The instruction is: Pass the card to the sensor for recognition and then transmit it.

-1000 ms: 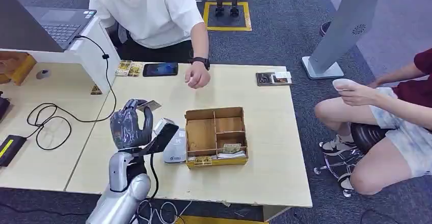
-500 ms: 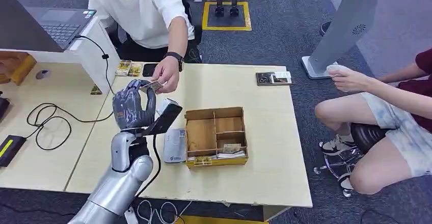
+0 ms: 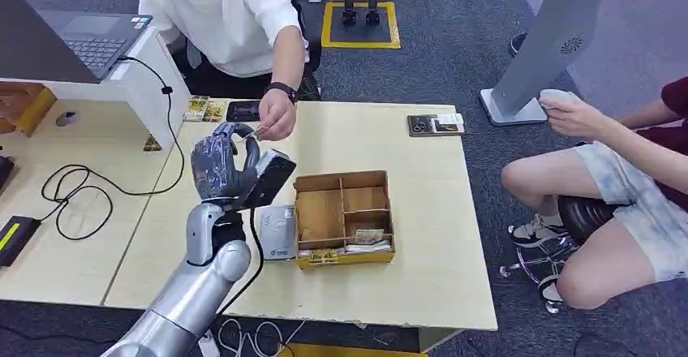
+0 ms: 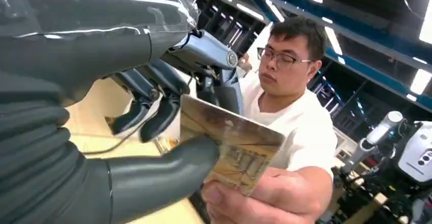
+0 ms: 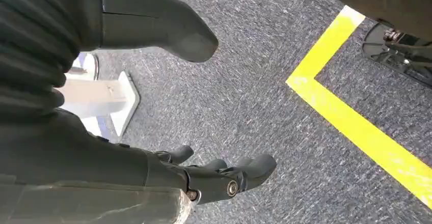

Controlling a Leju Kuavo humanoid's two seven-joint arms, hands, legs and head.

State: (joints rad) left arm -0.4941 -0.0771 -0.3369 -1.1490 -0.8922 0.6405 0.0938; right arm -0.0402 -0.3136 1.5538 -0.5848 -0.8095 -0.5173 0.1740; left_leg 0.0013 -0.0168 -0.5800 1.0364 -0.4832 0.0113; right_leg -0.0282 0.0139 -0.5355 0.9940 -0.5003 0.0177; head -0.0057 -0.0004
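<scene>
The dark fingers (image 4: 163, 116) and thick grey thumb (image 4: 168, 175) of the robot's left hand (image 3: 219, 166) are pinched on a small tan printed card (image 4: 232, 150), thumb pressed on one face, fingers curled behind the other. The person's hand (image 3: 277, 122) has the card's far end at the same moment, so both hold it, raised above the pale wooden table (image 3: 422, 211).

Closest to me, the silver left arm (image 3: 195, 300) climbs from the table's near edge. Just beside it, on the table, lies the white card sensor (image 3: 278, 231), touching the left wall of the brown cardboard divided tray (image 3: 345, 215), which has a few cards in its near compartments. Farther back is the person in the white T-shirt (image 3: 231, 16), leaning in from the far side.

The right hand (image 5: 224, 175) hangs over grey carpet with its fingers loosely apart, holding nothing.

I judge the scan done and the handover under way. To do it well, the wrist should hold steady while the person's grip settles, and then the thumb should lift cleanly off the card, not dragging sideways. Letting go too late risks bending the card; too early, and it could drop onto the table. Once free, the hand should draw back toward the robot, clear of the sensor and tray.
</scene>
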